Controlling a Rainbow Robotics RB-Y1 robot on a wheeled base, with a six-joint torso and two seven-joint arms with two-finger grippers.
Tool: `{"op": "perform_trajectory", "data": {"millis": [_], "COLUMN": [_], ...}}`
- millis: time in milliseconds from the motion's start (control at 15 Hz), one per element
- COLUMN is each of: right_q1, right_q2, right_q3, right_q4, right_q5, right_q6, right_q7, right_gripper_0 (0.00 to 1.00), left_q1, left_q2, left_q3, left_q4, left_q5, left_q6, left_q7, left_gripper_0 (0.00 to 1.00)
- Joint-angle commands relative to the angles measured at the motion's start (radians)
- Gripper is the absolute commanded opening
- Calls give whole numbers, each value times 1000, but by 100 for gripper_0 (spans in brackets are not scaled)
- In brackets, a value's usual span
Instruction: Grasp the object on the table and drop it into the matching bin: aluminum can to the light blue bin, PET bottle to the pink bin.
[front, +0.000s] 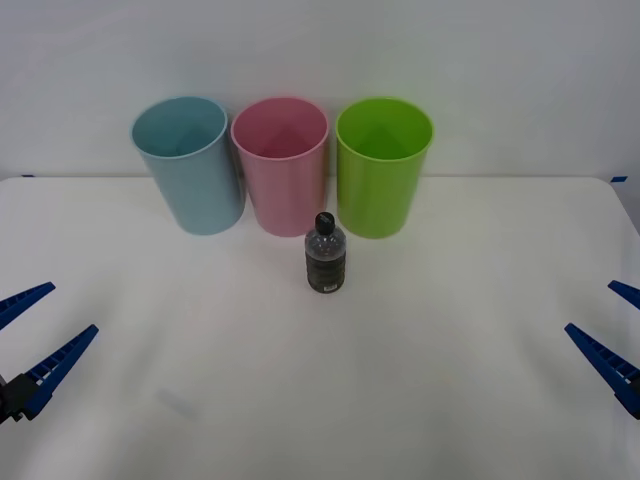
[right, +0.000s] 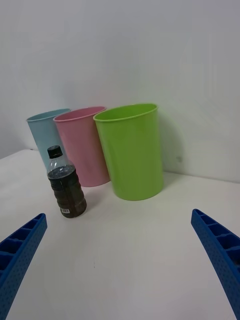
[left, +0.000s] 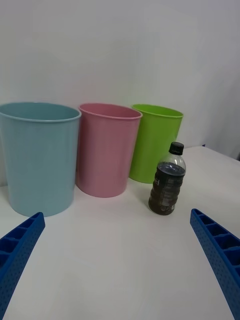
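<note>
The front view looks forward and down over the table (front: 420, 400) at the pink bin (front: 282, 165). Both wrist views sit low, facing that bin from either side (each sharing the bottle (right: 66, 186) before it).

Plain white wall (front: 320, 50) behind
</note>
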Motion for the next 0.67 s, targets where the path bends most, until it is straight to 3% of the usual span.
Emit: {"op": "perform_trajectory", "data": {"millis": [67, 400, 667], "right_q1": [0, 51, 53], "right_q2": [0, 6, 0], "right_q3": [0, 1, 73], "right_q4": [0, -31, -29], "right_q5": [0, 5, 6], "right_q6": [0, 4, 5], "right_q7": [0, 3, 18], "right_gripper_0": [100, 100, 100], "left_q1": [0, 0, 0], "left_q2": [0, 0, 0], "left_q3": [0, 0, 0], "left_q4": [0, 0, 0], "left_q5": [0, 0, 0], "left_q6": [0, 0, 0], "left_q7": [0, 0, 0], "left_gripper_0": [100, 100, 100]}}
